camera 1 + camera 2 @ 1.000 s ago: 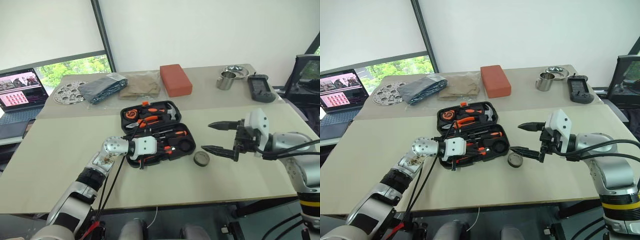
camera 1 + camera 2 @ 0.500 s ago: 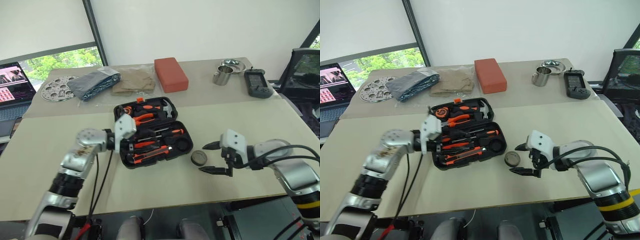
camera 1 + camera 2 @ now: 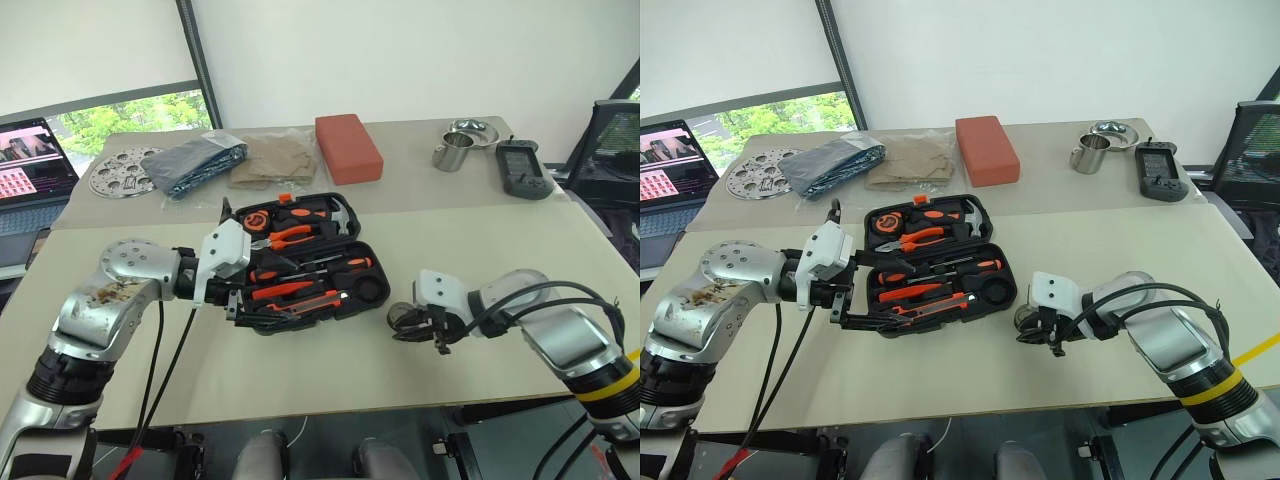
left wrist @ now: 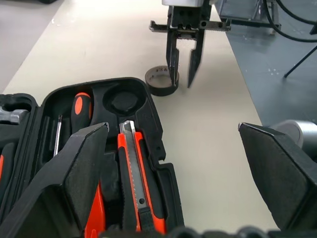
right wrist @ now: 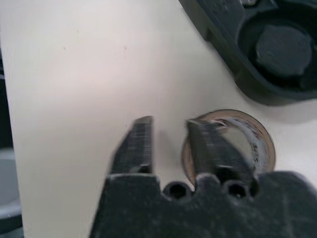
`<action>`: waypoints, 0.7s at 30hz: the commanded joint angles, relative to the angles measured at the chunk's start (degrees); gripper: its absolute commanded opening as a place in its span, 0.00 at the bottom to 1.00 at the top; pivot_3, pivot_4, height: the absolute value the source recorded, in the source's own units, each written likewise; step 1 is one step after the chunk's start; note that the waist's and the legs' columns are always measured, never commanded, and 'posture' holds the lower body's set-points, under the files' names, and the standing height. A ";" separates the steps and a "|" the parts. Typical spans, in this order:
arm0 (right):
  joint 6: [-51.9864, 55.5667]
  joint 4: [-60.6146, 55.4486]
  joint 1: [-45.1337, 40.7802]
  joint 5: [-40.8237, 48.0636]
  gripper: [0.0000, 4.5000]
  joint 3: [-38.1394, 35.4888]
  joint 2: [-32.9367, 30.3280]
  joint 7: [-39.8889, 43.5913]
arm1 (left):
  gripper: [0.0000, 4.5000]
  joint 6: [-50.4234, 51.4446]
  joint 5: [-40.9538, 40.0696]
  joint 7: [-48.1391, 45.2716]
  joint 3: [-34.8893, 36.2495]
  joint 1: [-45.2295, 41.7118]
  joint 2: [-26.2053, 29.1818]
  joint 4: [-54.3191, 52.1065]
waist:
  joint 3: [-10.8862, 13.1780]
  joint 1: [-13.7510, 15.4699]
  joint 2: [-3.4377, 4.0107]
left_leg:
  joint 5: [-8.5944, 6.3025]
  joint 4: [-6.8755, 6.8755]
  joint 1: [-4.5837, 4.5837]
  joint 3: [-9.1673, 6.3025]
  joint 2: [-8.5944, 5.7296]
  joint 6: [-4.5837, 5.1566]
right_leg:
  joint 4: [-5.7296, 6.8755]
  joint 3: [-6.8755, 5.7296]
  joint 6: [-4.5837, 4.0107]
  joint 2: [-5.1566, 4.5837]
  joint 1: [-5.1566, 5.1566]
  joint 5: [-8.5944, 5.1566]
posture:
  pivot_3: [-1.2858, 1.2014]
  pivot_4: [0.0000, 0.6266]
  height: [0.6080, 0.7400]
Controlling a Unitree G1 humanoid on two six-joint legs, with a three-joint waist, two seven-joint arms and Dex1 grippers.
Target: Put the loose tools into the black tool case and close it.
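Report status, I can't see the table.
Left end effector open at tool case. Right end effector at tape roll, outside case. Round slot free.

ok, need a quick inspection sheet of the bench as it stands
surface: beige table, bare in front.
job's things: black tool case open, tools slotted, round slot empty; tape roll on the table beside it.
clutter: red-orange block, metal cup, handheld device, metal disc at the far edge.
grippers: left gripper open over the case; right gripper down at the roll.
cables: black cables hanging under the left arm.
surroundings: laptop, chair.
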 commanded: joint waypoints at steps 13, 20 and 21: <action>-2.37 1.15 -0.64 -0.26 0.31 -4.94 -0.06 -1.10 | 1.00 0.06 -0.40 1.39 1.68 0.44 1.86 -3.32 | 0.04 0.08 -0.04 | 0.00 0.00 0.01 0.00 0.00 0.00 | 0.02 0.00 0.00 0.00 0.00 0.00 | 0.52 0.24 0.97; -2.01 1.58 1.00 -1.19 0.31 -2.48 0.27 -0.18 | 1.00 -0.03 -0.77 1.03 1.59 -0.10 1.99 -3.16 | 0.04 0.09 -0.04 | 0.00 0.00 0.01 0.01 0.00 0.00 | 0.02 0.01 -0.01 0.00 -0.01 0.00 | 0.52 0.24 0.97; -2.18 1.77 1.04 -1.73 0.31 -1.92 0.41 -0.31 | 1.00 -0.10 -0.73 0.98 1.53 -0.18 1.99 -3.11 | 0.04 0.08 -0.04 | 0.00 0.00 0.01 0.01 0.00 0.00 | 0.02 0.01 -0.01 0.00 -0.01 0.00 | 0.52 0.24 0.97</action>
